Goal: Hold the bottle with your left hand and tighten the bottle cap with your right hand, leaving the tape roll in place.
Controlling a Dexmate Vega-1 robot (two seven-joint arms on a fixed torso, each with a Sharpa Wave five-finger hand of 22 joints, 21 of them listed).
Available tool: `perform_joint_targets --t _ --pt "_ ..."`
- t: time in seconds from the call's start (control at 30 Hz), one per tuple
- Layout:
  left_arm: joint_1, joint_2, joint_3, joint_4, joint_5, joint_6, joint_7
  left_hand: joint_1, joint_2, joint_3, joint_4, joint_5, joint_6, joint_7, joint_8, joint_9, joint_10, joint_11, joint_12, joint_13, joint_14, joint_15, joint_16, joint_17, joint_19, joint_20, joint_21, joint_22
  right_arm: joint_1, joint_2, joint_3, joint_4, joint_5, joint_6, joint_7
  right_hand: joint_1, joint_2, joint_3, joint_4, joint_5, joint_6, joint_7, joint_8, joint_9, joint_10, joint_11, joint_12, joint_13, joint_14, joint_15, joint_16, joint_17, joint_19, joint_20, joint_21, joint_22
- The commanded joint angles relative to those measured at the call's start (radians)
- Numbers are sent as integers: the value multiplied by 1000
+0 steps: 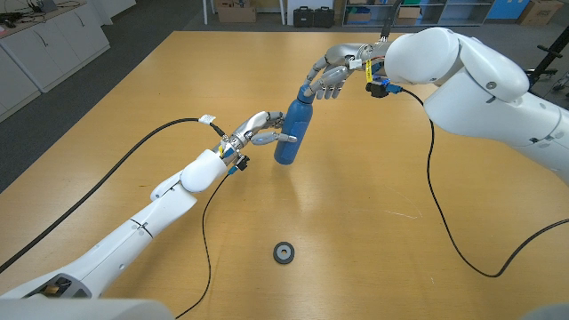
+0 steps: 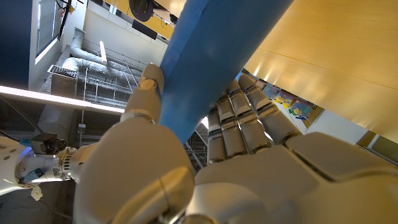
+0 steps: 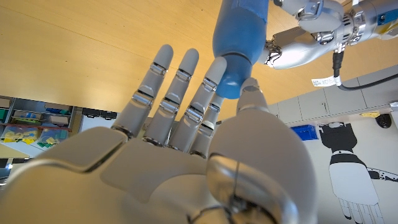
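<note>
- A wooden table [image 1: 373,240] with a light, bare top is seen from the head view; grey floor, pale cabinets along the left wall, and shelving with boxes and black cases at the far side are visible behind it.
- A blue bottle [image 1: 292,133] is held above the table near its middle, leaning slightly, with its cap [image 1: 307,90] at the upper end.
- A small grey tape roll [image 1: 284,252] is laid flat on the table, well apart from the bottle and nearer the robot.
- The bottle's lower body is grasped by the left hand [image 1: 255,130]; in the left wrist view the fingers [image 2: 245,121] are wrapped on one side and the thumb on the other.
- The cap is pinched by the right hand [image 1: 336,71]; in the right wrist view a fingertip and the thumb are pressed against the bottle's narrow end, while the other fingers [image 3: 158,81] are spread straight.
- The left arm is stretched diagonally from the bottom left corner, with a black cable trailing beside it.
- The right arm is brought in from the right edge and bent, its hand reaching down to the bottle's top.
</note>
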Motion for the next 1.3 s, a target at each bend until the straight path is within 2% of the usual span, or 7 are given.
perform_joint_targets --t 0.03,0.37,0.63,0.87,1.07,1.2,1.3 --pt "3 3 -6 -2 -1 -8 0 105 151 117 108 6 169 -161 1 3 85 -86 6 4 9 -152 0 4 6 -115 -2 2 128 -9 -153 -33 -52 -99 22 -9 1 -5 2 -3 280 -7 14 3 14 1 8 7 30 -56 15 7 17 -9 9 2" --pt "4 3 -7 -1 -3 -10 0 104 150 117 109 6 171 -161 1 3 85 -86 6 5 9 -152 -1 4 8 -114 -1 2 237 -5 -308 -50 -127 -180 24 -7 14 0 -4 -9 363 9 39 4 96 5 46 36 144 -82 62 28 68 -66 35 3" --pt "6 3 -8 -2 -2 -12 2 103 150 117 110 6 171 -161 1 3 84 -88 5 6 10 -151 -1 4 7 -113 -2 2 276 7 -362 -57 -141 -238 4 -53 10 -16 12 -19 499 32 101 12 245 17 121 93 286 -90 102 51 182 -146 91 5" --pt "10 3 -10 -7 0 -13 6 103 150 118 110 6 171 -163 0 3 84 -86 5 6 10 -152 -1 4 8 -113 -2 2 286 18 -392 -51 -248 -238 87 -102 -2 -39 32 -20 556 40 136 20 306 20 179 144 337 -90 117 68 203 -165 105 6" --pt "14 3 -11 -10 0 -15 9 102 151 118 110 6 171 -162 0 4 84 -86 5 7 10 -152 -1 5 8 -113 -2 2 269 35 -398 -43 -387 -238 187 -183 -19 -75 64 -24 605 50 198 51 313 18 369 268 377 -86 141 114 213 -170 116 7" --pt "16 3 -11 -12 -1 -15 10 101 151 118 110 6 172 -162 1 4 85 -86 5 7 10 -152 -1 5 9 -113 -1 2 240 33 -399 -46 -483 -238 213 -264 -24 -107 104 -28 417 66 130 42 253 14 341 257 354 -88 143 145 188 -162 107 8" --pt "19 3 -11 -14 -2 -15 10 101 151 119 110 7 172 -161 0 4 86 -86 5 7 11 -151 -1 5 9 -113 -2 2 223 28 -420 -48 -592 -238 241 -323 -30 -134 127 -27 183 65 31 49 76 18 269 300 232 -85 120 200 153 -138 94 9"
